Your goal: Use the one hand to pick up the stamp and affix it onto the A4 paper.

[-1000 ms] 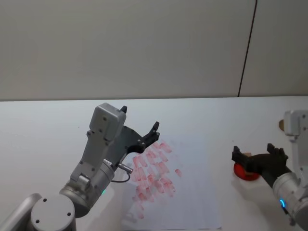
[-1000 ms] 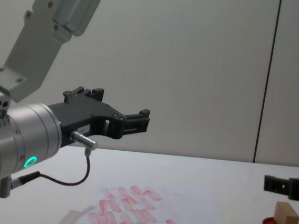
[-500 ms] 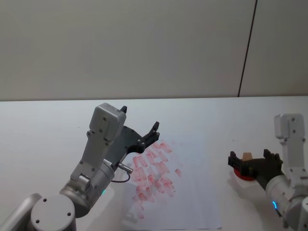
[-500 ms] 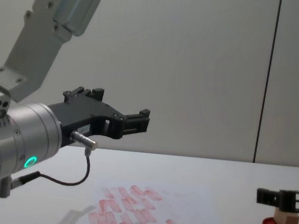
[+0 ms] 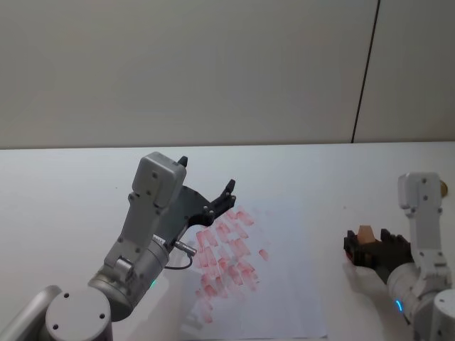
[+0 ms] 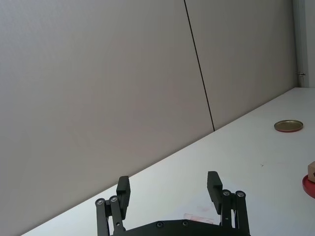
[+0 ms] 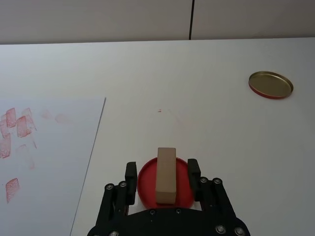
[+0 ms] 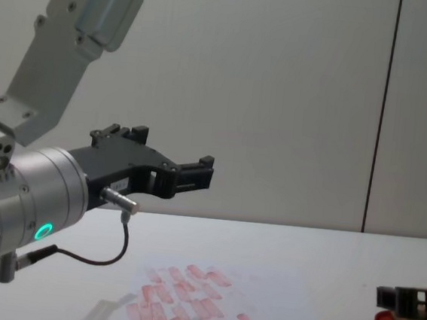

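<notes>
Start at your left: the left pincer [image 6: 168, 184] hangs well above the worktop [image 5: 71, 185] over the near-left part of the A4 paper [image 5: 284, 284], fingers spread wide and holding nothing. It looks parked, and it is far from the stamp, so this job falls to the other arm.

In the middle lies the sheet itself, flat on the worktop, with rows of pinkish-red prints crowded toward its left half. Its right half is bare, which leaves you plenty of clean room for a fresh mark.

Off the paper's right edge sits the red ink pad [image 7: 147, 184], and on it the stamp [image 7: 166, 174] – a tan wooden block lying with its long axis in line with the right arm's reach. The right pincer [image 7: 162, 171] is down at the pad with one finger on each side of the block, closing: the right wrist view shows a gap on both flanks, so nothing is gripped yet.

That is the relation to mind – the fingers face the stamp's long sides, so closing will squeeze across its narrow width (the better hold, I judge). Once gripped, the carry goes to the robot's left, toward the sheet.

Farther right and well apart, a gold lid [image 7: 270, 84] lies out of the way.
</notes>
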